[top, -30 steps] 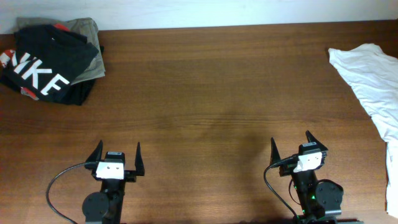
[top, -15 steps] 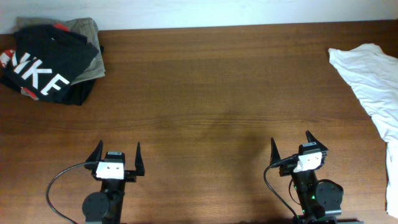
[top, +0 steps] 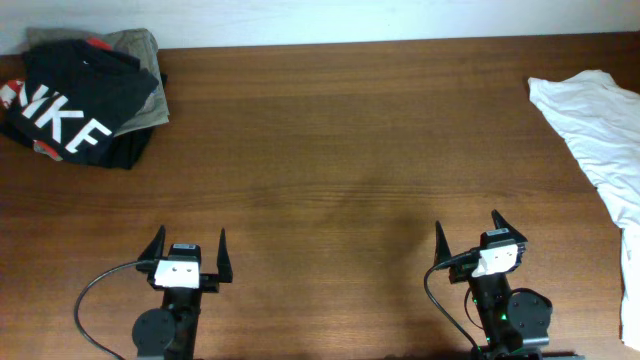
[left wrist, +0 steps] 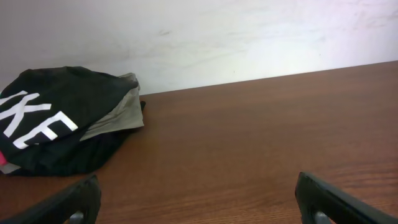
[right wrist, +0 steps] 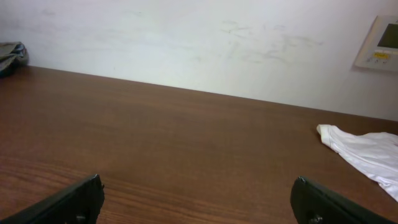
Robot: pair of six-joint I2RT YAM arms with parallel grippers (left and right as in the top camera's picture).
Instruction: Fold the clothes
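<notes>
**A:** Why do we rest at the near edge of the desk (top: 330,150)?

**B:** We judge it a ready stance. Our left tool (top: 191,240) and right tool (top: 467,225) both stand spread wide and empty, fingers aimed across the bare wood.

**A:** And the white t-shirt (top: 600,130)?

**B:** It lies rumpled at the far right, well apart from us. The black garment (top: 75,105) lies on the olive-grey garment (top: 135,45) far left, seemingly set aside.

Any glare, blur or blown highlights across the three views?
Overhead: even light, sharp, but the white t-shirt is near blown out and cropped at the right edge. Left wrist: wall bright at top right, left gripper fingers soft. Right wrist: right gripper fingers soft too, no glare on the table.
</notes>
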